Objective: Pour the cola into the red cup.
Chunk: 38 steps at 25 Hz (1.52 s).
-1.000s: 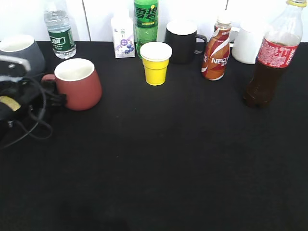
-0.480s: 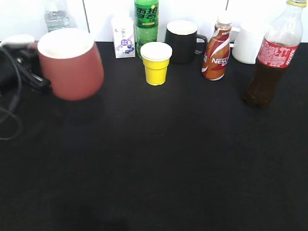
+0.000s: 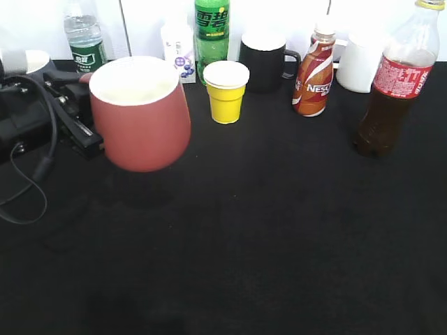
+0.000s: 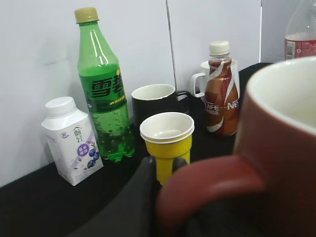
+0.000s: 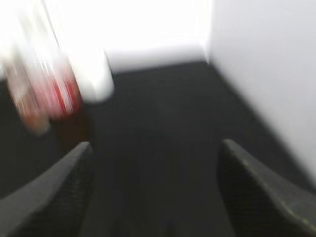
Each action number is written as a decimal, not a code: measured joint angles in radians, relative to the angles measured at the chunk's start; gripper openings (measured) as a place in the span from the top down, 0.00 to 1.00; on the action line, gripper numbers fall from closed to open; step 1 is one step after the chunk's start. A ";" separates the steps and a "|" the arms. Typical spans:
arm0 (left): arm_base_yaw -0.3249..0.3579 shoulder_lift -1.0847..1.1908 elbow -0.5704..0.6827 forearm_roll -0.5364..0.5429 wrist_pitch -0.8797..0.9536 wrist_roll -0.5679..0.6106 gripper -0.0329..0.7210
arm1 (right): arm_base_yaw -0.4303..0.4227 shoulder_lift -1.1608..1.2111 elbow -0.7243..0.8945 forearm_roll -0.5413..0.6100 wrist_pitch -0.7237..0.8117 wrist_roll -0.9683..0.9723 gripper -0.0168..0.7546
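Even, bright light falls on the black table (image 3: 279, 237), and the white wall (image 4: 39, 49) behind it is washed out. The red cup (image 3: 142, 115) throws a soft shadow just below itself. In the left wrist view the red cup is out of focus. The right wrist view is heavily motion-blurred; the cola bottle (image 5: 49, 94) smears, glare whitens the top.

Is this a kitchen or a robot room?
Probably a robot test room: a black table, plain white walls, and drinks lined up, like the cola. A claw holds the red cup.
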 joint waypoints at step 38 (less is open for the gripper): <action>-0.002 0.007 0.000 -0.044 0.006 -0.009 0.87 | 0.034 1.725 -0.203 -0.455 -1.595 0.158 0.21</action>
